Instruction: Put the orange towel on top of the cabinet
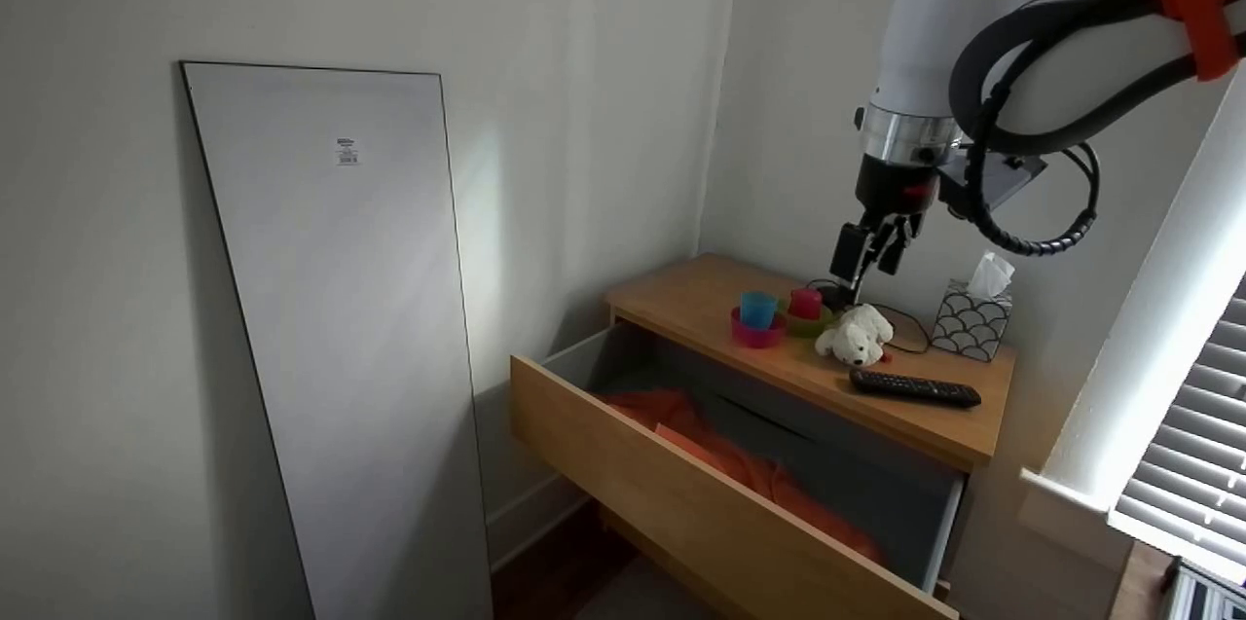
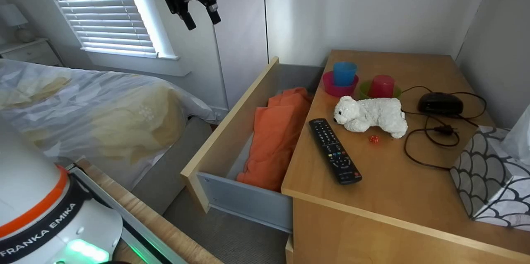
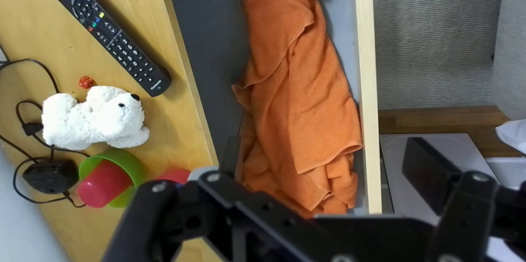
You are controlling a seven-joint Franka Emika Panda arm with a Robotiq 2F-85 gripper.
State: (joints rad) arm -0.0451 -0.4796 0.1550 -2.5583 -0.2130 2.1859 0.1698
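The orange towel [image 1: 725, 455] lies crumpled and folded inside the pulled-out drawer [image 1: 672, 493] of the wooden cabinet. It also shows in the drawer in an exterior view [image 2: 275, 139] and in the wrist view [image 3: 300, 101]. The cabinet top [image 2: 397, 197] is light wood and carries several objects. My gripper [image 2: 203, 23] is open and empty, high above the drawer and apart from the towel. In the wrist view, its fingers [image 3: 328, 161] stand wide apart, with the towel's lower end visible between and below them. The gripper hides the towel's near end there.
On the cabinet top are a black remote [image 2: 335, 151], a white plush dog [image 2: 370, 115], a blue cup [image 2: 345, 73], a red cup [image 2: 381, 85], a small red die [image 2: 374, 139], a black corded device [image 2: 440, 103] and a tissue box [image 2: 484, 177]. The drawer front [image 3: 365, 68] forms a raised edge.
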